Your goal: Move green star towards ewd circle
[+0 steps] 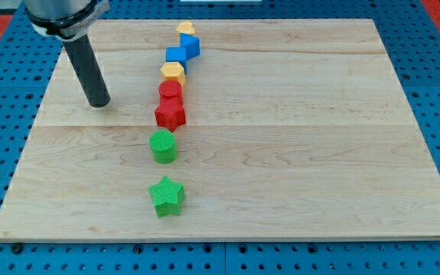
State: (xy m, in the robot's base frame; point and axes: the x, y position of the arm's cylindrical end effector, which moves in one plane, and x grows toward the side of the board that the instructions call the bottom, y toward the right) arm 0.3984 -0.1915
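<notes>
Bare rod, no fingers, holding nothing: its tip (98, 103) far left risks shoving green star (166, 196) away from green cylinder (163, 146), missing red circle (170, 90).

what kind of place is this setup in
Probably a robotics lab bench, not a home or workshop. A pale wooden board lies on a blue perforated base, small coloured blocks such as the green star stand in a line, and my tip rests at their left.
</notes>
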